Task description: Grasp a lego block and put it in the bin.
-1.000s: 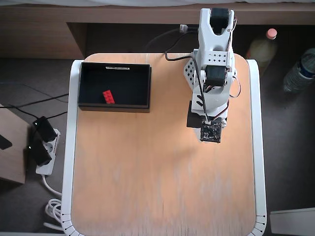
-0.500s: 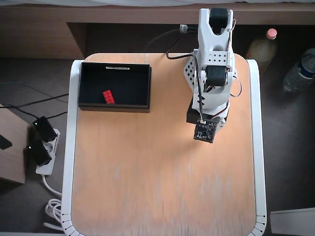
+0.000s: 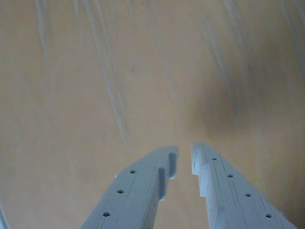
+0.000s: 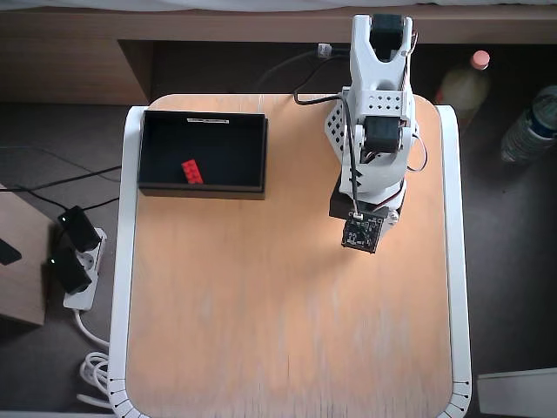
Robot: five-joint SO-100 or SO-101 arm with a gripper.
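A: Starting from the left edge of the overhead view, what is there?

B: A power strip [image 4: 77, 266] lies on the dark floor with two black plugs in it, and a coiled white cable [image 4: 94, 376] sits below it. Just right of those begins the tabletop [image 4: 287, 331], pale orange wood with a white rim.

A: And the bin?

B: The bin [image 4: 203, 187] sits at the tabletop's upper left corner, a shallow black tray with a pale label strip on its far rim. The lego block [image 4: 191, 171] lies inside it, on the dark floor of the tray, a little left of middle and slightly tilted. It touches nothing else that I can see.

A: Where is the arm?

B: Well to the right of the bin. The white arm [image 4: 376, 122] stands at the upper right of the tabletop and folds down toward the camera, ending in a small dark circuit board [image 4: 363, 232] on the wrist.

A: The jaws?

B: In the wrist view the gripper [image 3: 185, 153] shows two pale grey fingers [image 3: 138, 191] with their tips a narrow gap apart, holding nothing, with bare blurred wood beneath them.

A: Anything further right?

B: Two bottles on the floor, one with a pink cap [image 4: 461, 83] and a clear one [image 4: 531, 126] by the edge.
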